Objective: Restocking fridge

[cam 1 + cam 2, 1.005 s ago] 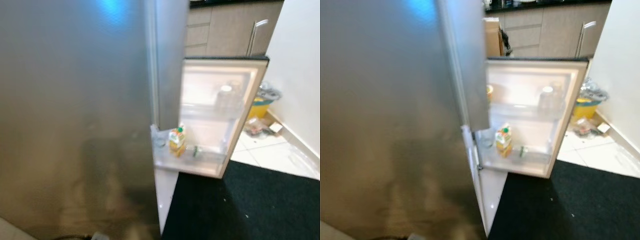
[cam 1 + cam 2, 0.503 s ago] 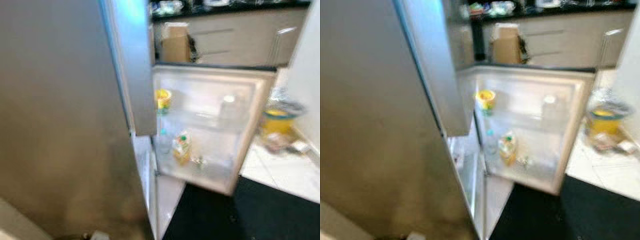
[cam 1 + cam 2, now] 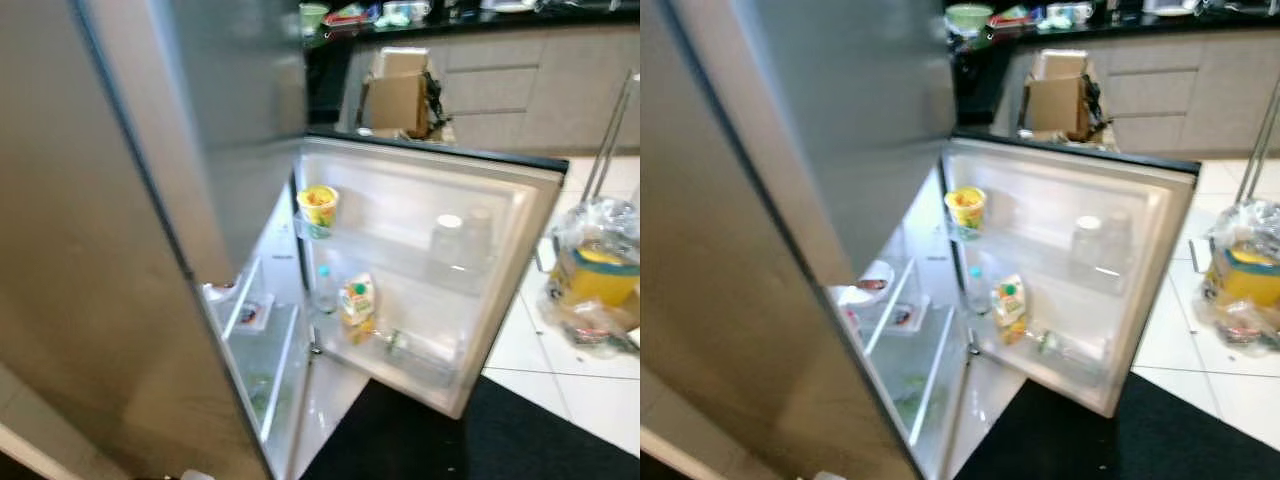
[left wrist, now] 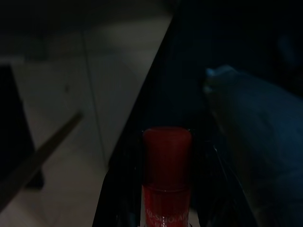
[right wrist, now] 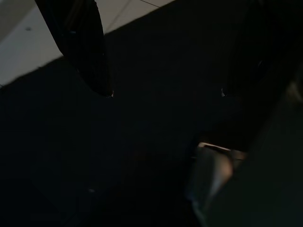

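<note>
From the head cameras I see the fridge [image 3: 120,250] with its steel side close on my left and its lower door [image 3: 440,270] swung wide open toward me. On the door's upper rack stands a yellow noodle cup [image 3: 318,208], at the hinge end. Farther along the same rack stand two clear jars [image 3: 458,238] with pale lids, just beside each other. On the lower door rack a juice carton [image 3: 357,305] stands upright, a small clear bottle [image 3: 325,290] is just beside it on the hinge side, and a small green-marked item [image 3: 398,343] lies at the far side; I cannot identify it. Inside the cabinet I see glass shelves [image 3: 902,325] carrying a white bowl [image 3: 868,285] and a small tray [image 3: 905,317].

Behind the door a cardboard box [image 3: 398,92] stands against the cabinets, below a dark worktop [image 3: 420,18] carrying a green bowl [image 3: 969,17]. A plastic bag with a yellow container [image 3: 598,280] sits on the tiled floor [image 3: 560,380] to my right. A black mat [image 3: 400,440] lies under the door.

In the left wrist view, the left gripper [image 4: 166,198] has its jaws closed on a red-capped bottle [image 4: 166,161], held low in the dark. In the right wrist view, the right gripper [image 5: 163,92] hangs over the mat with its jaws spread apart and nothing between them.
</note>
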You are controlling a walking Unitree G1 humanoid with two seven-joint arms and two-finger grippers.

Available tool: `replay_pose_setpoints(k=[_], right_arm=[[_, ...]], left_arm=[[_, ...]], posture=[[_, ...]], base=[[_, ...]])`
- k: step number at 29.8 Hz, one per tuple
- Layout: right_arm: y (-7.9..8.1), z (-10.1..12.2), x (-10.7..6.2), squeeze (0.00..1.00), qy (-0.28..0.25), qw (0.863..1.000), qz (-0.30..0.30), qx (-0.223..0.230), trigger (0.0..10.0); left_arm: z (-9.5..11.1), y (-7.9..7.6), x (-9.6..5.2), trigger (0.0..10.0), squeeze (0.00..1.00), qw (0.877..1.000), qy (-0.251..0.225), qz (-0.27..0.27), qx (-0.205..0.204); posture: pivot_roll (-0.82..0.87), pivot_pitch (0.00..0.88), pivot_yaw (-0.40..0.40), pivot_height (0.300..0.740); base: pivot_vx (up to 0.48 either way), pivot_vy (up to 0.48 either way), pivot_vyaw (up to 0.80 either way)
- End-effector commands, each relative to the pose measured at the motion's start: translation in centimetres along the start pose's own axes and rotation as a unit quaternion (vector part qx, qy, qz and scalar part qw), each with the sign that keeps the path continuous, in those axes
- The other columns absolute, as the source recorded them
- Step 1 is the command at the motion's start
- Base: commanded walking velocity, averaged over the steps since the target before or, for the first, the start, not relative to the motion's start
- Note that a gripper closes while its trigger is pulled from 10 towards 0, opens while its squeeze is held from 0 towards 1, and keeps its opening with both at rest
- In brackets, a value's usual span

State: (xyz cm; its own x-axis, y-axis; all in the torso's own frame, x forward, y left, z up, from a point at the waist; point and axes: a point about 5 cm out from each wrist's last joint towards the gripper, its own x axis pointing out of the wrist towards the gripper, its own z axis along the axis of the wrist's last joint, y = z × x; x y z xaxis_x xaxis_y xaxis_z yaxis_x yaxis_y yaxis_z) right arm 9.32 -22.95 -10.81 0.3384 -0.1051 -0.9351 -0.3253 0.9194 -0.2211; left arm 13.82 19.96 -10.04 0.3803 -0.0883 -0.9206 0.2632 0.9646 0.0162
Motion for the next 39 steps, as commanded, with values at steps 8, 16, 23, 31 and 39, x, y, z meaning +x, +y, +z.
replay_pose_setpoints(k=[8, 16, 23, 31, 39], right_arm=[[-0.9, 4.3, 0.1, 0.0, -0.101, 0.994, -0.008, 0.032, 10.0], [-3.1, 11.0, -0.9, 0.0, -0.247, 0.968, -0.004, 0.042, 10.0], [-3.9, 15.6, -2.2, 0.0, -0.331, 0.943, 0.003, -0.029, 10.0], [-3.3, 16.4, -2.4, 0.0, -0.338, 0.939, 0.014, -0.065, 10.0], [-3.0, 16.0, -2.3, 0.0, -0.331, 0.94, 0.021, -0.076, 10.0]], left_arm=[[-0.6, 0.4, -0.1, 10.0, 0.0, 1.0, 0.012, 0.006, 0.003], [-0.6, 0.6, -0.2, 10.0, 0.0, 1.0, 0.013, 0.01, 0.007], [-0.7, 0.6, -0.2, 10.0, 0.0, 1.0, 0.013, 0.011, 0.008], [-0.8, 0.5, -0.2, 10.0, 0.0, 1.0, 0.013, 0.012, 0.004], [-0.8, 0.5, -0.2, 10.0, 0.0, 1.0, 0.011, 0.014, -0.002]], posture=[[-0.2, 0.018, 0.105, 0.74], [-0.2, 0.023, 0.111, 0.74], [-0.2, 0.027, 0.11, 0.74], [-0.2, 0.027, 0.106, 0.74], [-0.19, 0.026, 0.1, 0.74]], base=[[0.0, -0.416, 0.0], [0.0, -0.044, 0.0], [0.0, 0.0, 0.23], [0.0, 0.0, 0.8], [0.0, 0.0, 0.8]])
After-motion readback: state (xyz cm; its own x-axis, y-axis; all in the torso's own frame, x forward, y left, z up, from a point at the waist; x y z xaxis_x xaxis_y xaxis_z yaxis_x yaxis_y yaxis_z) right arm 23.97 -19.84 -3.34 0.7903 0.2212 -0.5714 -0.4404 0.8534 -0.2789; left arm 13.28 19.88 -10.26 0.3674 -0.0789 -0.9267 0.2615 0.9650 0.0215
